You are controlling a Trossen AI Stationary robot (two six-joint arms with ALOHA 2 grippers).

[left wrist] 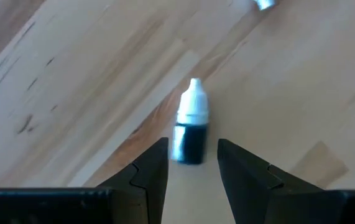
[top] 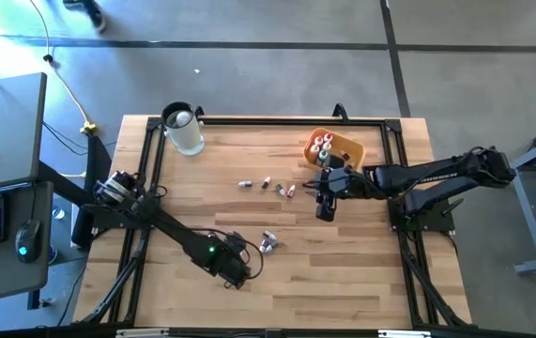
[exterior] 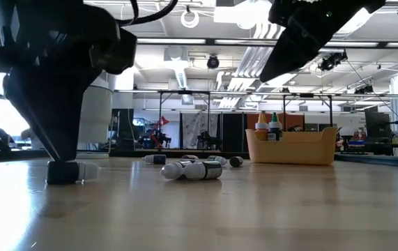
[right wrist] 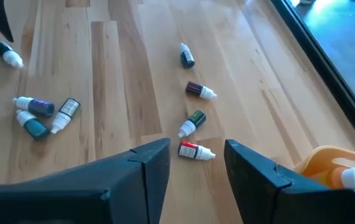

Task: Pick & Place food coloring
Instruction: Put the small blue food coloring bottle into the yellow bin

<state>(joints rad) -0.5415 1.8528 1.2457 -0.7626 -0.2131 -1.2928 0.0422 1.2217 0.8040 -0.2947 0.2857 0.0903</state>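
Note:
Several food coloring bottles lie on their sides mid-table (top: 282, 190), and a small cluster (top: 268, 244) lies nearer the front. More stand upright in the orange-yellow tray (top: 347, 150). My left gripper (left wrist: 193, 168) is open and low at the table near the front edge. Its fingers stand on either side of the base of a dark bottle with a white cap (left wrist: 191, 124), which lies flat; I see no touch. My right gripper (right wrist: 197, 162) is open and raised above the table. A red bottle (right wrist: 196, 150) and a green one (right wrist: 191, 122) lie below it.
A white round container (top: 185, 131) stands at the far left of the table. The tray (exterior: 293, 146) sits far right, close to my right arm. Black frame rails (top: 249, 120) border the table. Bare wood lies between the two bottle groups and along the near edge.

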